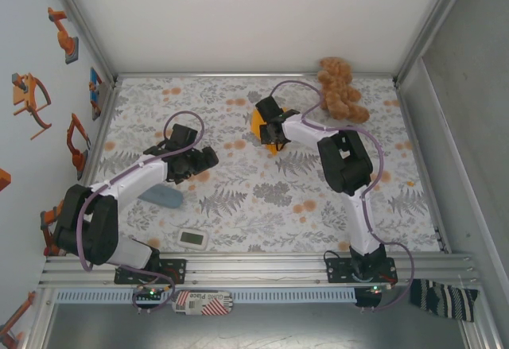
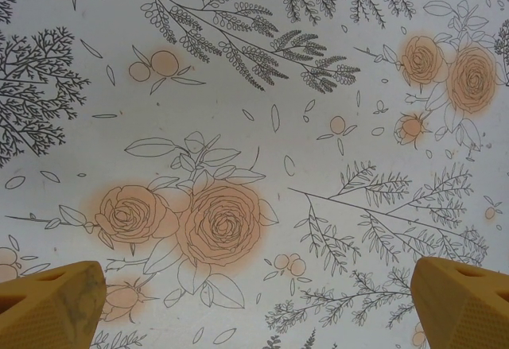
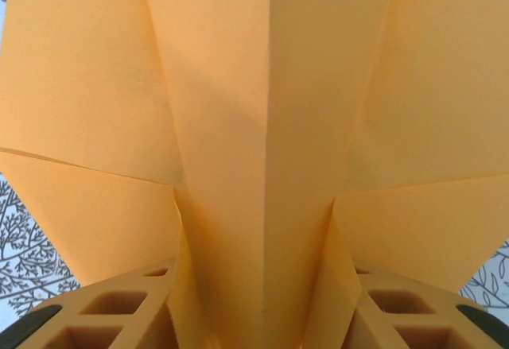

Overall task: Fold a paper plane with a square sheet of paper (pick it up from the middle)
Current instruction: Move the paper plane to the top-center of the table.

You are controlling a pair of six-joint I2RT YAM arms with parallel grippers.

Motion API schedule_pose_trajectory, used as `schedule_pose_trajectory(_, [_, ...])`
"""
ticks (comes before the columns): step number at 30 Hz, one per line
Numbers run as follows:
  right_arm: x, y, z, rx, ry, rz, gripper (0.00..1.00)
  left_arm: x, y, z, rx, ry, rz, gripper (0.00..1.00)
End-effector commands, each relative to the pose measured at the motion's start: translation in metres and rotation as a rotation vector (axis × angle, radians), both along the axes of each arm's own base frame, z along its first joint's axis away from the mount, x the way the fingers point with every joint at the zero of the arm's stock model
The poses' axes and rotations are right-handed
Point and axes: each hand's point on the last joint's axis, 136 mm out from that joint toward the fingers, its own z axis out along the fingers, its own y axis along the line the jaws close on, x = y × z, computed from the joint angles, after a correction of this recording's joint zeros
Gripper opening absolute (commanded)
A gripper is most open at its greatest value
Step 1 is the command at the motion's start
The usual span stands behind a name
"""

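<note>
The right gripper stands over the paper plane, which lies on the floral cloth toward the far edge of the table, a little right of its middle. In the right wrist view the bright orange paper rises as a folded centre ridge between the two fingers, with creased flaps spreading to either side. The jaws stand partway apart and the paper's lower folds lie against their inner faces; whether they are pinching it or only flanking it cannot be told. The left gripper hangs above bare cloth left of the middle, its jaws spread wide with nothing between them. A tan plush toy sits at the far right corner, a short way from the paper. A small white device lies by the near edge, and a grey-blue object lies just beside the left arm.
</note>
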Motion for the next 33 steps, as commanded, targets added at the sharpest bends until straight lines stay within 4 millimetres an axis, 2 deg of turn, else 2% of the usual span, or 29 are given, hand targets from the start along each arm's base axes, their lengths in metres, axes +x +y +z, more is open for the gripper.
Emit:
schedule_pose_trajectory(1, [-0.019,-0.019,-0.045,-0.100,0.117,0.003,0.45,0.004,-0.002,0.004,-0.002,-0.001,-0.014,0.98])
schedule_pose_trajectory(6, [-0.014,-0.015,-0.034,-0.083,0.097,0.010,0.45,0.004,-0.003,0.005,-0.006,0.000,-0.016,0.98])
schedule_pose_trajectory(11, [-0.004,-0.006,0.011,-0.025,0.029,0.021,0.45,0.009,-0.004,0.017,-0.015,-0.026,-0.015,0.98])
schedule_pose_trajectory(15, [-0.002,-0.007,0.041,-0.009,-0.019,0.010,0.45,0.011,-0.003,0.027,-0.014,-0.052,-0.013,0.98])
schedule_pose_trajectory(23, [-0.003,-0.006,0.065,0.020,-0.047,0.014,0.45,0.010,0.001,0.031,-0.002,-0.060,-0.008,0.98])
schedule_pose_trajectory(26, [-0.004,-0.005,0.079,0.040,-0.066,0.018,0.45,0.011,0.005,0.041,0.005,-0.084,-0.003,0.98])
schedule_pose_trajectory(30, [-0.010,-0.013,0.120,0.057,-0.138,0.014,0.45,0.014,0.020,0.066,0.055,-0.157,0.018,0.99])
schedule_pose_trajectory(33, [-0.019,-0.037,0.157,0.018,-0.240,-0.015,0.52,0.014,0.042,0.091,0.119,-0.249,0.064,0.99])
